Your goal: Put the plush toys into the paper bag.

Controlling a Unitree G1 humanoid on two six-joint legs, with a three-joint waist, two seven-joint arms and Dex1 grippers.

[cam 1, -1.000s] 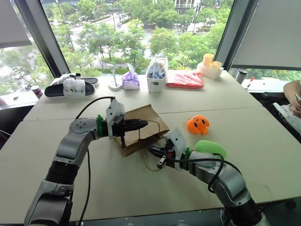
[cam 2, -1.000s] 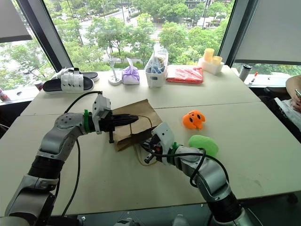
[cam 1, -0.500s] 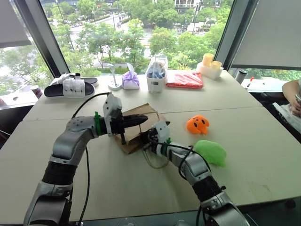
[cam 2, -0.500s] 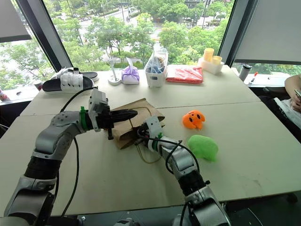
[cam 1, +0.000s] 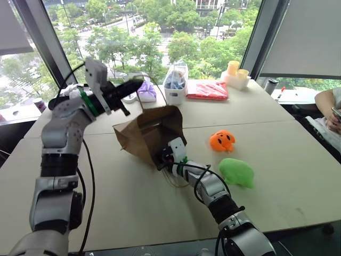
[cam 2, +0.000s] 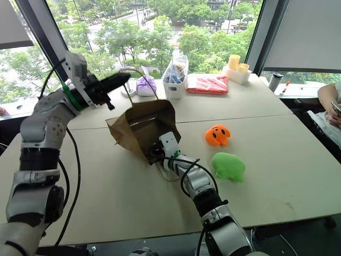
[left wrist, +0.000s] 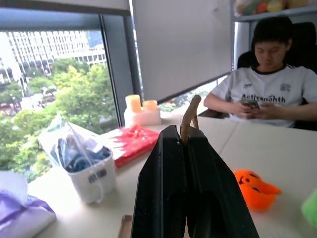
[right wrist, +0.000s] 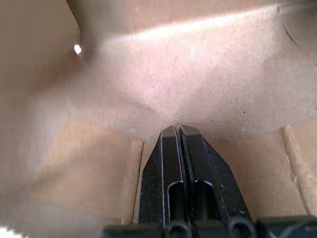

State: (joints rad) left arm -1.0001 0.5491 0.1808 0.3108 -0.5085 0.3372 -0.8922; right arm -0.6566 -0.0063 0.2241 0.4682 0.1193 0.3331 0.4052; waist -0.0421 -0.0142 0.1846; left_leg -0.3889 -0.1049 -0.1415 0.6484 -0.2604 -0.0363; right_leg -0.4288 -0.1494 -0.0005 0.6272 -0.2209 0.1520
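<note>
Moved: left gripper point(cam 1: 129, 85) has risen toward 11 o'clock, lifting the paper bag point(cam 1: 143, 133) from flat to propped open; right gripper point(right wrist: 178, 133) has gone into the mouth.
Left fingers: together, clamped on a cord handle point(left wrist: 189, 111), seen in the left wrist view.
Right fingers: together, nothing between them, tips against the bag's inner floor.
Bag: mouth faces 5 o'clock, toward the robot; long axis runs 11 to 5.
Key relation: both plush toys lie outside, at 3 o'clock of the mouth; right arm is the nearer.
Orange toy point(cam 1: 223, 141): well apart from the bag, on the table point(cam 1: 133, 213).
Green toy point(cam 1: 236, 172): just beside the right forearm, at 4 o'clock of the mouth.
In the way: right gripper itself occupies the mouth; probably must back out first.
Around: purple pouch point(cam 1: 147, 91), clear bag point(cam 1: 176, 80), red packet point(cam 1: 208, 90) at 12 o'clock, far edge; person point(left wrist: 270, 94) seated beyond.
</note>
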